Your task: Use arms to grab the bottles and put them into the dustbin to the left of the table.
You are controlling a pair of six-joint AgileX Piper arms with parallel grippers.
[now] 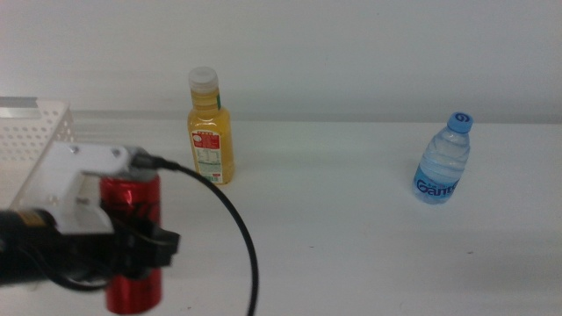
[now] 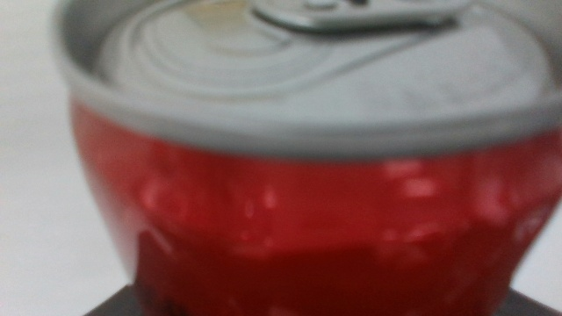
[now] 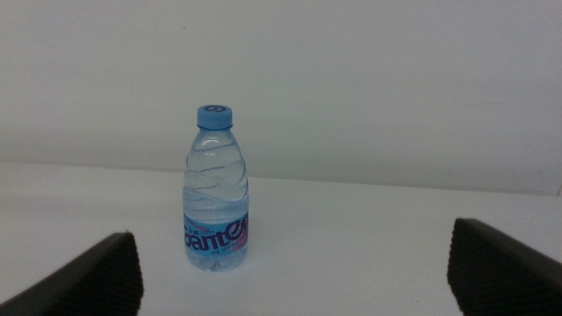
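A slim red can is held upright above the near left of the table, and my left gripper is shut on its middle. The left wrist view is filled by the can and its silver top, blurred from closeness. A yellow juice bottle with a white cap stands behind it, further back. At the right stands a small clear water bottle with a blue cap. In the right wrist view my right gripper is open and faces the water bottle from some distance.
The white perforated dustbin sits at the far left, just behind the left arm's white wrist block. A black cable loops from that wrist down to the picture's bottom edge. A white wall backs the table.
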